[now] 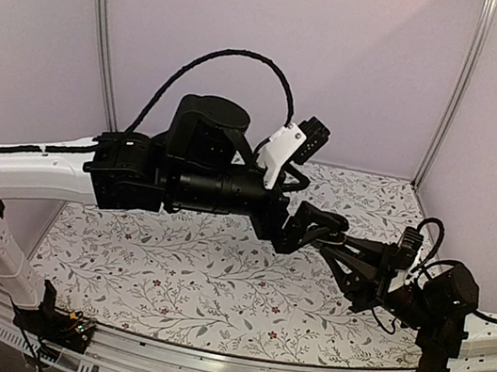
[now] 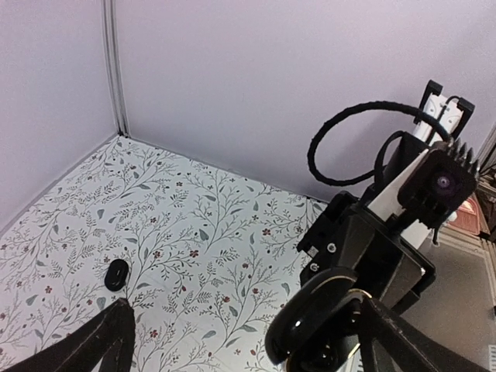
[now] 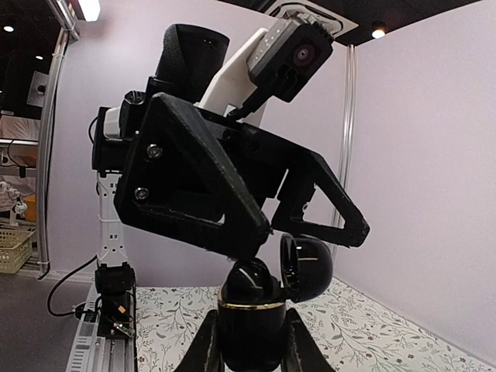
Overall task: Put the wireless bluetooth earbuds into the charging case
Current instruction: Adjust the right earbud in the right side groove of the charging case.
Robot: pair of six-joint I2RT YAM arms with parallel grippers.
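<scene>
Right wrist view: 1 charging case (image 3: 249, 310) is seen. It is glossy black and rounded, with a thin gold band round the rim of the base. Its lid (image 3: 307, 267) is flipped open and stands tilted at the right of the base.

The case is clamped at the base by the right gripper (image 3: 249, 345), jaws closed on it from both sides. It is held in the air, well above the table (image 1: 213, 285).

The left gripper (image 3: 310, 232) is placed just above the case, jaws spread wide, nothing gripped. The open lid sits under the gap between its 2 fingers; contact between lid and finger can't be told.

Left wrist view: the case is seen low between the 2 spread fingers, its cavity too dark for contents to be made out. 1 small black oval object (image 2: 117, 274) is seen lying on the floral cloth, well apart from both grippers. Whether it is an earbud can't be told.

Count: 1 case, 1 loose black object, 2 grippers.
</scene>
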